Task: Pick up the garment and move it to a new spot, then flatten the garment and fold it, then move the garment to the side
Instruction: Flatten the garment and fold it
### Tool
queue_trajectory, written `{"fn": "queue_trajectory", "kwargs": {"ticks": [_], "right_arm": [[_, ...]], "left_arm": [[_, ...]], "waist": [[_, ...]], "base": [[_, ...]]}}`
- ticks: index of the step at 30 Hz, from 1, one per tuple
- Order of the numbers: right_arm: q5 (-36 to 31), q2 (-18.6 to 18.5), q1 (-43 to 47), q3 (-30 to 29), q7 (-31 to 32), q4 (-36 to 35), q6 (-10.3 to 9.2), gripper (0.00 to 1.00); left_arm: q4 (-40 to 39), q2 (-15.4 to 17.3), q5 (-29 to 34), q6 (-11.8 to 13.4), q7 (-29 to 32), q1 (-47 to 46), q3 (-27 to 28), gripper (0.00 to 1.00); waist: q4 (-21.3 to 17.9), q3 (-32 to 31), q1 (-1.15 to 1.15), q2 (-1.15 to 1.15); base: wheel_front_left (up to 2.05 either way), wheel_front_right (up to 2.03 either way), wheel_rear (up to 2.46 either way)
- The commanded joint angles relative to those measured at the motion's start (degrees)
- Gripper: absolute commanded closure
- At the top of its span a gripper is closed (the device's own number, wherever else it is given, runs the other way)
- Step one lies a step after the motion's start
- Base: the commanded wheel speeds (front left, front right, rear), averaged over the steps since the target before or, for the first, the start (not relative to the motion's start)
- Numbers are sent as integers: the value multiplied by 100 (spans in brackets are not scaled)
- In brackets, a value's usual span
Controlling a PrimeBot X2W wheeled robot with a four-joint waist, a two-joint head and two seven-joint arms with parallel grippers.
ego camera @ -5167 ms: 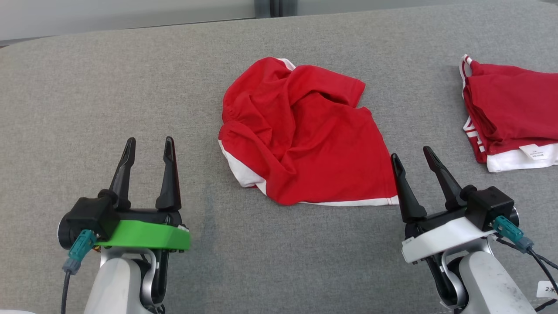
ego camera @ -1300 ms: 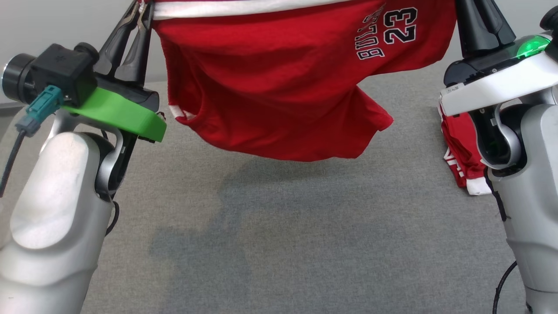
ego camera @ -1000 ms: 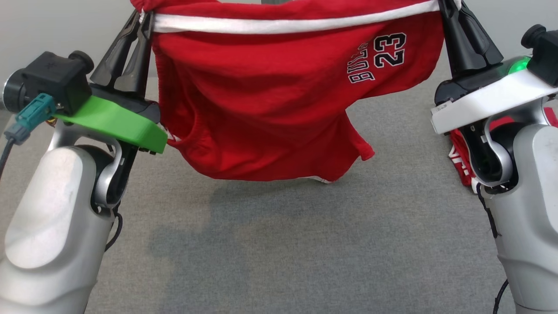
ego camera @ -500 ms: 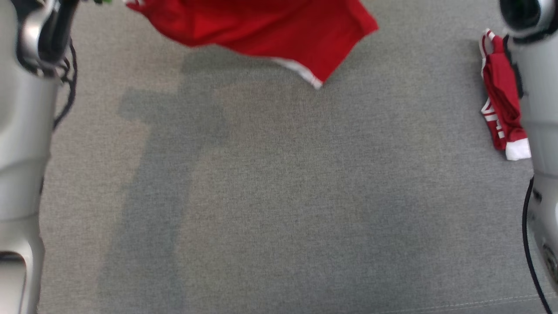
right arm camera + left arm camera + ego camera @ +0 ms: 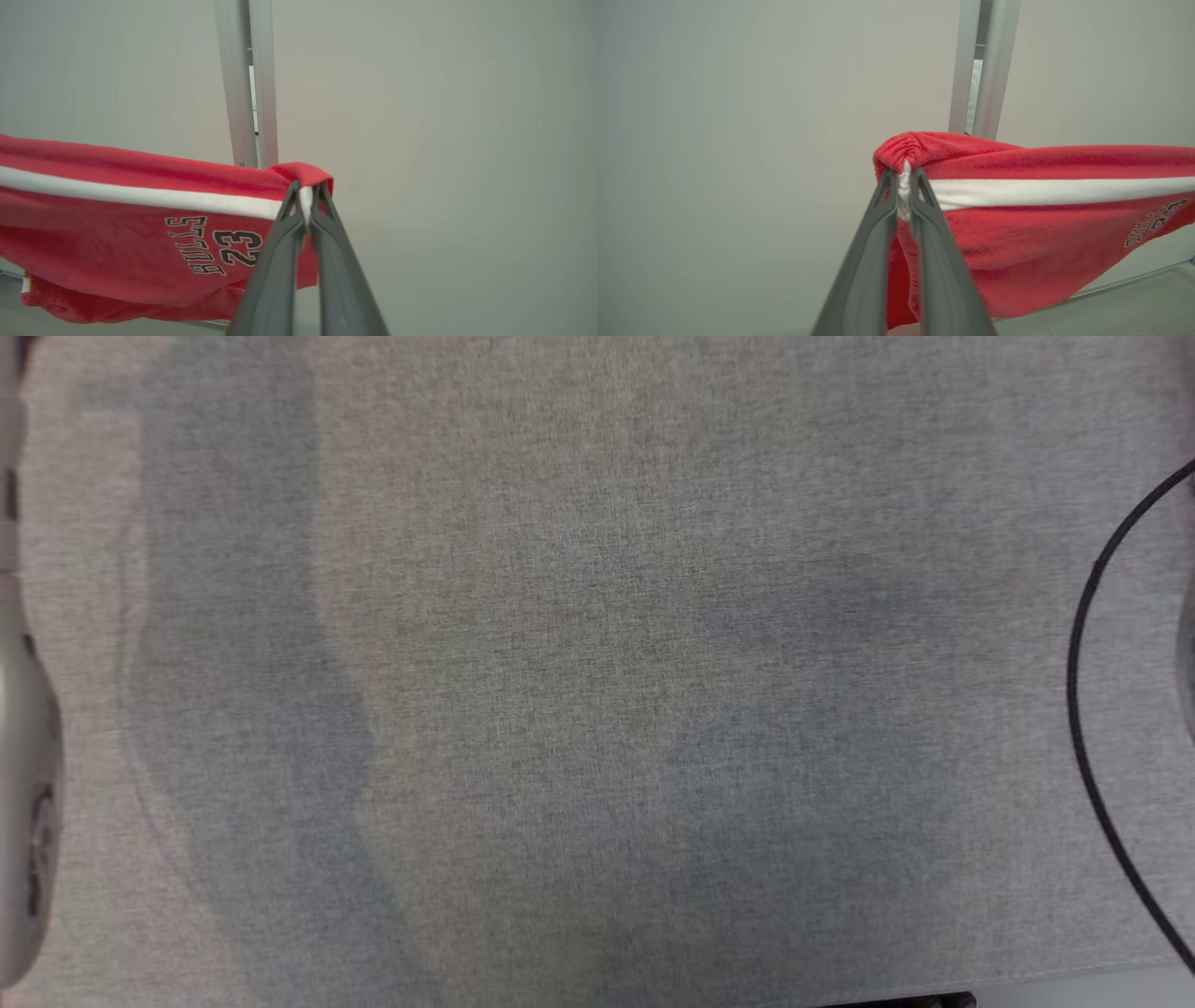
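- Holding the red shorts [image 5: 1041,224] aloft, stretched by the white-striped edge between the left gripper [image 5: 904,176] and the right gripper [image 5: 307,189].
- Judged as past the pick-up step and partway through the carry to a new spot.
- Not yet laid down, flattened, folded or set to the side.
- Left gripper: clamped on one bunched corner of the shorts, jaws pressed together with the white stripe pinched at the tips.
- Right gripper: clamped the same way on the opposite corner, just beside the "BULLS 23" print [image 5: 219,247].
- Pointing both grippers up and forward, toward a pale wall [image 5: 738,140] and a metal post [image 5: 985,65].
- Letting the body of the shorts hang below the tips, with a slight sag along the span.
- Looking down, in the head view, on a grey fabric tabletop [image 5: 597,616], with a pale forearm [image 5: 23,784] at the left edge and a black cable [image 5: 1088,644] at the right.
- Probably carrying the shorts above and beyond this patch of tabletop, though not confirmable from this angle.
- Next, as judged: lowering both corners together, level with each other, to lay the cloth down without a twist.
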Motion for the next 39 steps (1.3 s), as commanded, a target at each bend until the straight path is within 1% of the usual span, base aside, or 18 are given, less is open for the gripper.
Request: {"fn": "queue_trajectory", "kwargs": {"ticks": [1, 5, 8, 13, 18, 21, 26, 28, 34, 39], "right_arm": [[-39, -17, 121, 8, -65, 181, -12, 100], [-72, 26, 462, 191, -138, 709, -12, 100], [40, -5, 747, 397, -155, 1021, -11, 100], [311, -48, 1330, 861, -168, 1341, -11, 100], [759, -184, 1995, 1516, 86, 1480, -11, 100], [1048, -297, 2354, 1958, 328, 1371, -11, 100], [1698, -671, 2942, 2654, 735, 1007, -12, 100], [1971, -826, 3127, 2889, 856, 837, -12, 100], [2654, -1199, 3654, 3578, 1220, 364, -13, 100], [3192, -1617, 4056, 4137, 1561, -93, -14, 100]], "left_arm": [[132, 4, -16, -26, -85, 84, -5, 100], [484, -165, 17, -117, -183, 464, -123, 100], [513, -227, 69, -166, -204, 846, -229, 100], [403, -155, 289, -205, -191, 1745, -496, 100], [332, 6, 379, -208, -192, 2655, -1145, 100], [319, 124, 320, -209, -192, 3058, -1569, 100], [225, 375, 264, -210, -191, 3576, -2255, 100], [157, 459, 219, -210, -191, 3738, -2443, 100], [-71, 637, 119, -197, -185, 4202, -2721, 100], [-276, 724, 13, -197, -185, 4637, -2847, 100]], "waist": [[8, 344, -2, 0], [97, 288, -2, 0], [179, 130, -2, 0], [265, -324, -2, 0], [301, -909, -2, 0], [299, -1191, -2, 0], [278, -1637, -2, 0], [263, -1803, -2, 0], [247, -2319, -2, 0], [248, -2694, -2, 0]], "base": [[0, 0, 0], [0, 0, 0], [0, 0, 0], [0, 0, 0], [0, 0, 0], [0, 0, 0], [0, 0, 0], [0, 0, 0], [0, 0, 0], [0, 0, 0]]}}
